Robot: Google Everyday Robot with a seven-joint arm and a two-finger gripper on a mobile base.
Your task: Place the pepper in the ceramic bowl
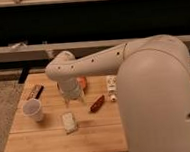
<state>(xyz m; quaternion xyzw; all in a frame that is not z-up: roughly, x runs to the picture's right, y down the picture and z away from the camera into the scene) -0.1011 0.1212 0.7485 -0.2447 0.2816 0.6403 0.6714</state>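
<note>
Caught the gripper poised well above the middle of the wooden table, at the centre of the frame; could not tell whether open or closed. Found the pepper lying on the table just right of it, apart from it. Glimpsed the ceramic bowl above, partly hidden behind the arm. Noted a white cup at left.

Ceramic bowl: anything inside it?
Cannot see: the arm covers the ceramic bowl except an orange edge. End effector hangs in front. The pepper lies outside, on the table.
</note>
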